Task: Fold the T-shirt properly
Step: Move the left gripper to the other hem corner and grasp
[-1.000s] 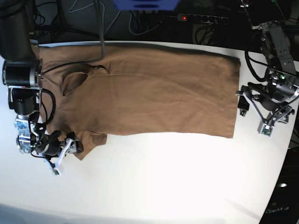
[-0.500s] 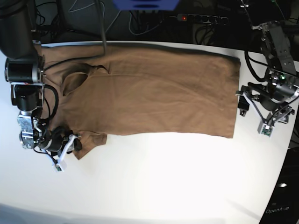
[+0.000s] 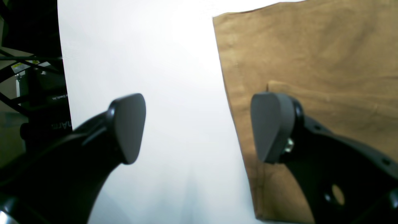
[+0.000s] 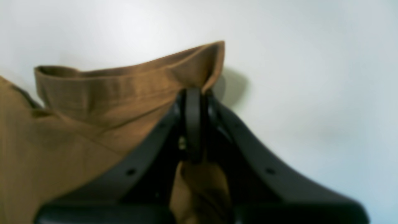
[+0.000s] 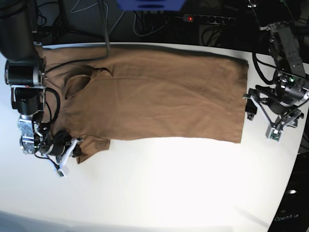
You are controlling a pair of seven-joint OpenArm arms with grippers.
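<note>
The T-shirt (image 5: 154, 94) lies flat across the table (image 5: 169, 188), long axis running 9 to 3 o'clock, collar toward 9. The right gripper (image 5: 72, 151), low at 8 o'clock, pinches its near sleeve at the shoulder end. The left gripper (image 5: 260, 118), at 3 o'clock, stands wide open and empty beside the bottom hem.
</note>
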